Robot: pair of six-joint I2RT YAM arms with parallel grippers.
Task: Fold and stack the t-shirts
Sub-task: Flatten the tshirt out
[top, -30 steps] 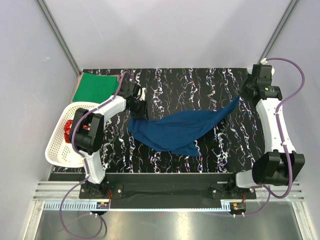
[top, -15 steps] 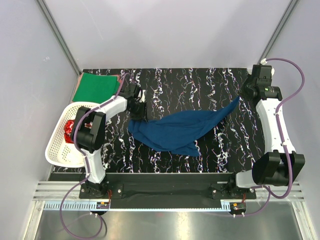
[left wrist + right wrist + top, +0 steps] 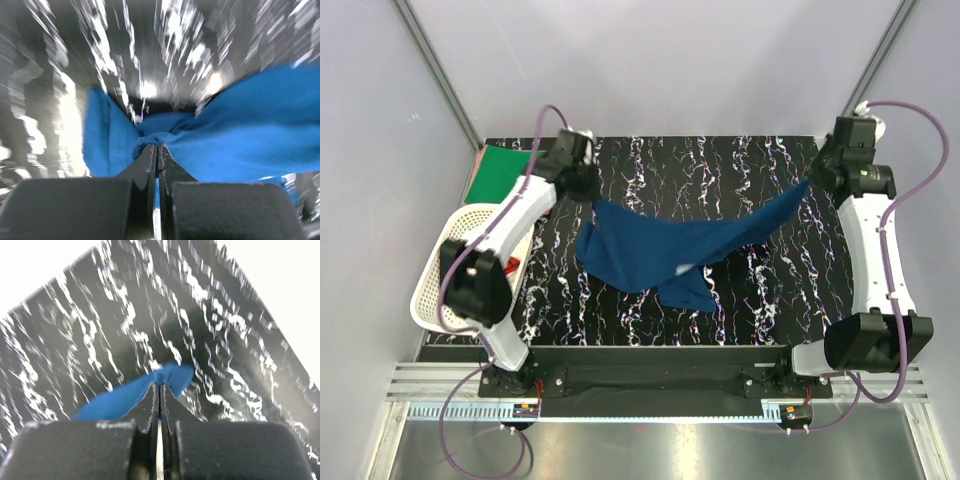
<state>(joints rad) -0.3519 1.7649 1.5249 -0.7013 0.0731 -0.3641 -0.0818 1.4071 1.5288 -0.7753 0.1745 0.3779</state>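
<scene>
A dark navy blue t-shirt [image 3: 655, 250] hangs stretched across the middle of the black marbled table, bunched and sagging at its lower middle. My left gripper [image 3: 590, 196] is shut on its left corner. In the left wrist view the blue cloth [image 3: 240, 135] bunches right at the closed tips of that gripper [image 3: 157, 145]. My right gripper [image 3: 807, 186] is shut on the shirt's right tip, and in the right wrist view its tips [image 3: 160, 383] pinch the blue point [image 3: 172, 374]. A folded green t-shirt [image 3: 505, 170] lies flat at the back left corner.
A white lattice basket [image 3: 432, 292] stands on the table's left edge, partly covered by my left arm. Grey walls close in on the left, right and back. Bare marbled table [image 3: 720, 165] shows behind the shirt and in front of it.
My left gripper has shut on the shirt's left corner and pulled it up and toward the back left. The right gripper has risen slightly, and the shirt now hangs stretched between both.
</scene>
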